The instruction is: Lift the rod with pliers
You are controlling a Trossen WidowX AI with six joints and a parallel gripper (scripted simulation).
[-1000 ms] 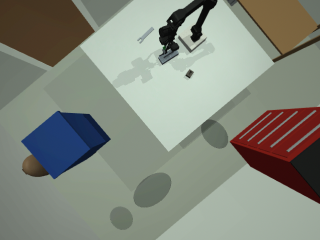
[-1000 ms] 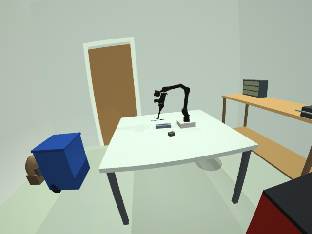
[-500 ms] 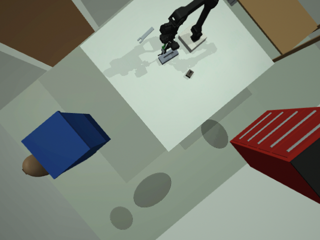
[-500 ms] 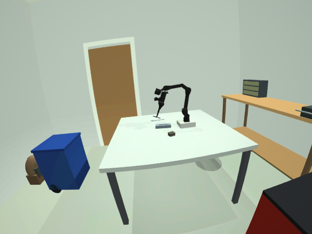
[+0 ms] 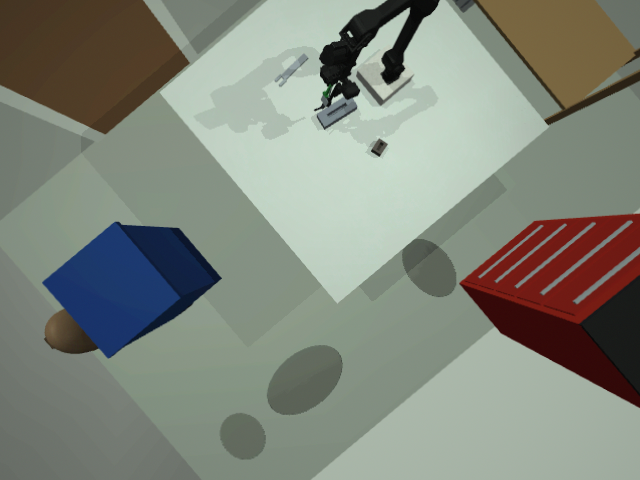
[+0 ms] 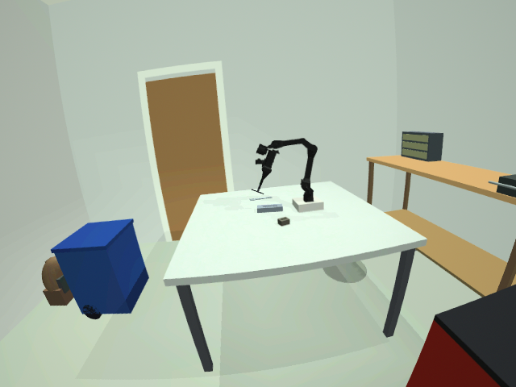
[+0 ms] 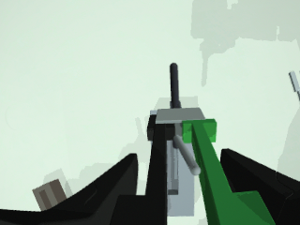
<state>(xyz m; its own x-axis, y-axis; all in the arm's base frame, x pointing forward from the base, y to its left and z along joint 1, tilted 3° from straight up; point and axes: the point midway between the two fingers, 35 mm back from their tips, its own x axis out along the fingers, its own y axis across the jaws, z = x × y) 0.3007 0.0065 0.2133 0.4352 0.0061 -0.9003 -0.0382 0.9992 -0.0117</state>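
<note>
The gripper [image 5: 326, 97] [image 6: 260, 189] [image 7: 179, 157] is pinching the grey-bodied tool, by its look the locking pliers [image 5: 324, 100] [image 7: 180, 115], crosswise between its black and green fingers; that grip presumably lets the tool reach where the fingers cannot fit. A dark bar, probably the rod [image 5: 318, 107] [image 6: 257, 191] [image 7: 173, 84], points to 12 o'clock from the tool in the wrist view; a grey lever [image 7: 187, 157] slants to 5 o'clock, though whether it is locked I cannot tell.

In the exterior view the bar hangs tilted below the hand, apart from the channel block [image 5: 324, 121] [image 6: 269, 209] [image 7: 185, 206]; from above, that block lies at about 4 o'clock from the bar. The small slotted block, likely the holster [image 5: 375, 147] [image 6: 284, 221] [image 7: 56, 189], sits at 8 o'clock in the wrist view; the open-ended wrench [image 5: 295, 67] [image 6: 260, 198] [image 7: 293, 82] is at 2 o'clock. The lift seems under way; steady height matters next, since the rod could slip.
</note>
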